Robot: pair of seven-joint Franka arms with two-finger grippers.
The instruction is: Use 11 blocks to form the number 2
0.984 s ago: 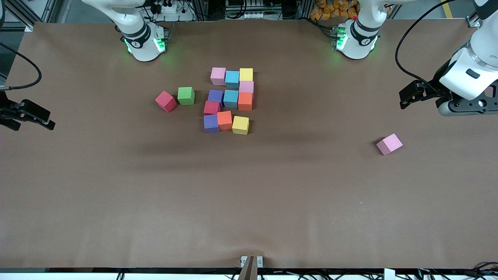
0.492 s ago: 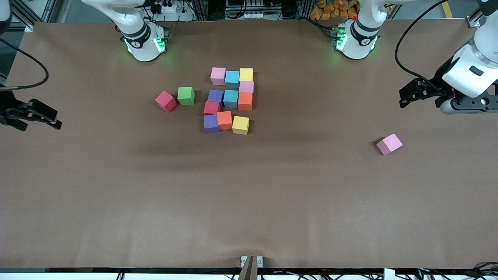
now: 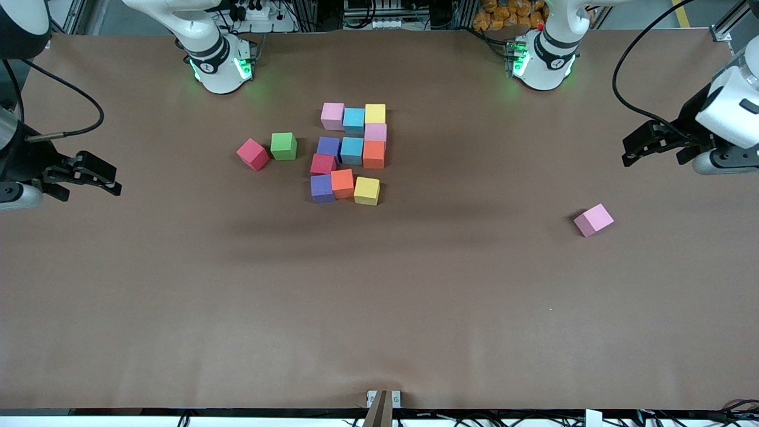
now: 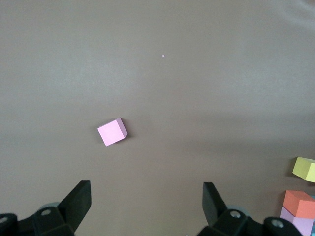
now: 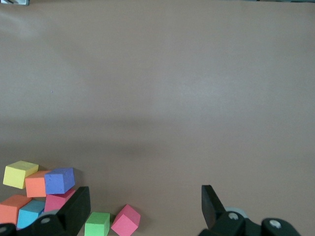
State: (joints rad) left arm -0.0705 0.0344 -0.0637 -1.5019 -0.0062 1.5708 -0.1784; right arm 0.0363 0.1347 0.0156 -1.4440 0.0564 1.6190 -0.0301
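Observation:
Eleven coloured blocks sit grouped mid-table as a blocky number 2 point(image 3: 351, 150): pink point(image 3: 332, 115), cyan, yellow on the row nearest the bases, and purple, orange, yellow point(image 3: 366, 190) on the row nearest the front camera. A loose red cube point(image 3: 252, 154) lies toward the right arm's end. A loose pink cube point(image 3: 593, 220) lies toward the left arm's end and shows in the left wrist view point(image 4: 112, 132). My left gripper point(image 3: 627, 152) is open and empty over bare table at its end. My right gripper point(image 3: 114, 181) is open and empty over bare table at its end.
A green cube point(image 3: 283, 146) sits beside the loose red cube; both show in the right wrist view, green point(image 5: 97, 223) and red point(image 5: 125, 220). The brown table cover point(image 3: 379, 308) is bare nearer the front camera.
My right gripper has moved in toward the middle of the table. My left gripper has drawn back slightly toward its end. No block has moved.

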